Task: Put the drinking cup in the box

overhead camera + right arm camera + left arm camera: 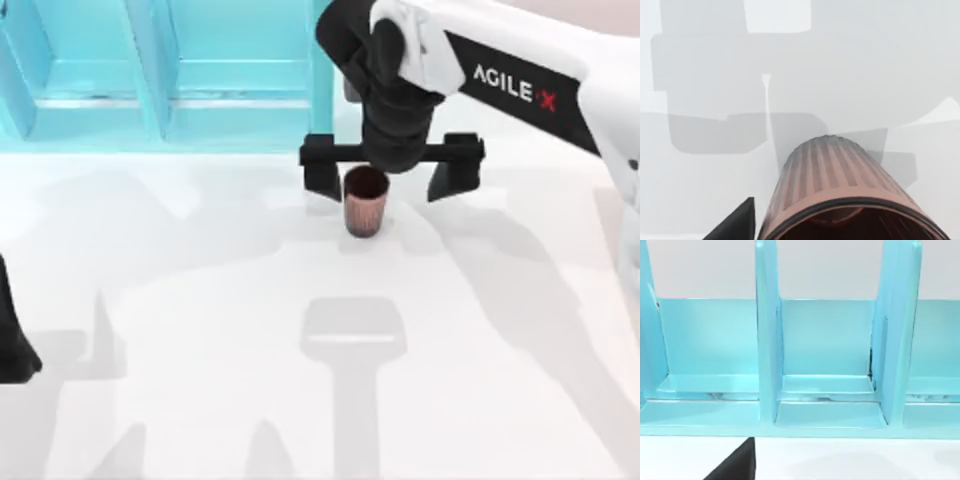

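White desk (pixel 200 330) | turquoise box (pixel 180 90) along the far edge | right hand (pixel 392 182) spread wide, straddling the upright drinking cup (pixel 365 203), not yet pinching | risk: an off-centre close could tip it | left hand (pixel 15 350) parked at the left edge, state cannot be told

Bright, even light is cast from above, and soft grey shadows are thrown across the white table (pixel 200 330) below the right gripper (pixel 392 180).
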